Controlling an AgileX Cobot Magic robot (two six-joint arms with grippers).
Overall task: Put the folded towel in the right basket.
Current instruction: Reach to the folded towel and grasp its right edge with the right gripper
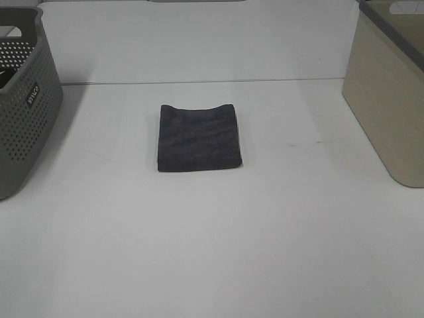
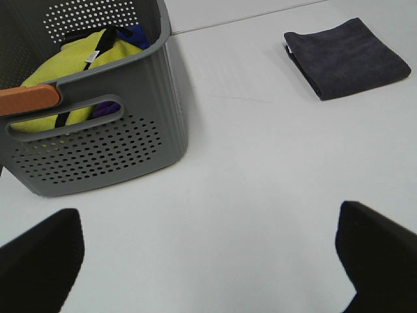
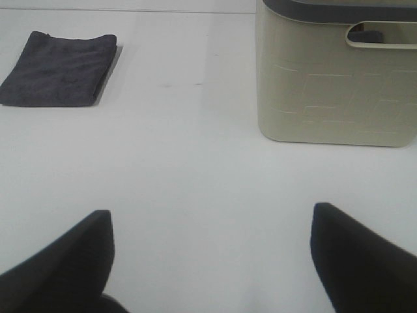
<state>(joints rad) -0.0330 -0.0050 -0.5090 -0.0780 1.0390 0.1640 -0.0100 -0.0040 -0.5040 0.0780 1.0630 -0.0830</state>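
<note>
A dark grey folded towel [image 1: 199, 138] lies flat on the white table, near the middle. It also shows in the left wrist view [image 2: 345, 57] and the right wrist view [image 3: 60, 69]. The beige right basket [image 1: 391, 99] stands at the table's right edge, also in the right wrist view [image 3: 335, 85]. Neither gripper shows in the exterior high view. My left gripper [image 2: 208, 261] is open and empty, well short of the towel. My right gripper [image 3: 212, 261] is open and empty, between the towel and the beige basket, short of both.
A grey perforated basket [image 1: 23, 106] stands at the left edge; the left wrist view [image 2: 98, 124] shows it holding yellow and blue cloth items [image 2: 71, 72]. An orange handle pad [image 2: 29, 99] sits on its rim. The white table [image 1: 218, 238] spreads between the baskets.
</note>
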